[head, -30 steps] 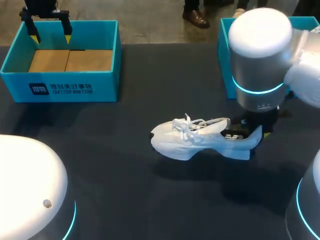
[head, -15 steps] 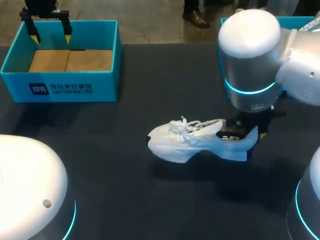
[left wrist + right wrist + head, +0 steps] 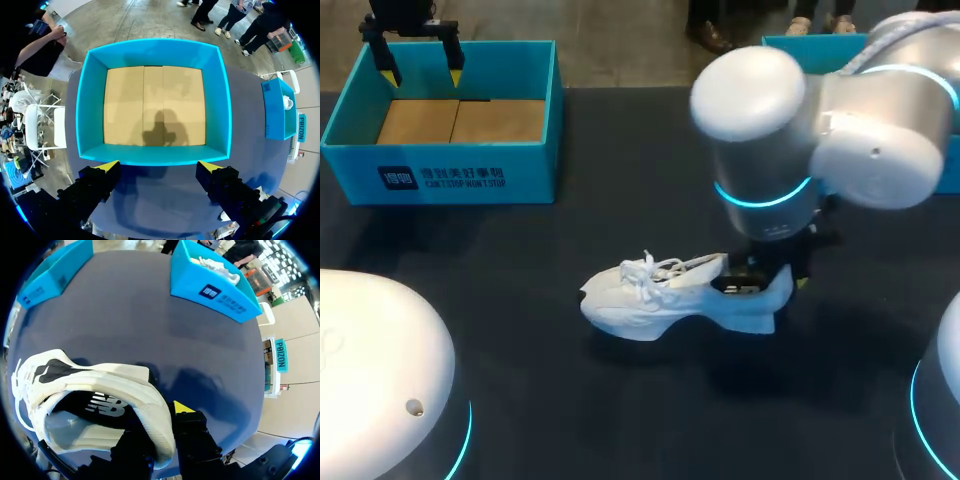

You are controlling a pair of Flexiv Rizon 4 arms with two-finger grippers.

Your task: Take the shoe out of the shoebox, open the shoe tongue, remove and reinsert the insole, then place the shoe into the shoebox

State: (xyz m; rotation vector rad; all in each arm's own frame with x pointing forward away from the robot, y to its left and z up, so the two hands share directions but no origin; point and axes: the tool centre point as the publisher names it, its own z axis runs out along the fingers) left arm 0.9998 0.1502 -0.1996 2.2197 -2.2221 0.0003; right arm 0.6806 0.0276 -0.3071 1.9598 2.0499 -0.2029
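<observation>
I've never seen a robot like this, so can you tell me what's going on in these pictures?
This is a two-armed robot working at a dark table. One picture looks down from above. The two round ones come from little cameras on each arm's wrist. The right gripper pinches the heel of a white shoe near the middle of the table. The left gripper hangs open over an empty blue shoebox. A second blue box stands at the far right.
</observation>
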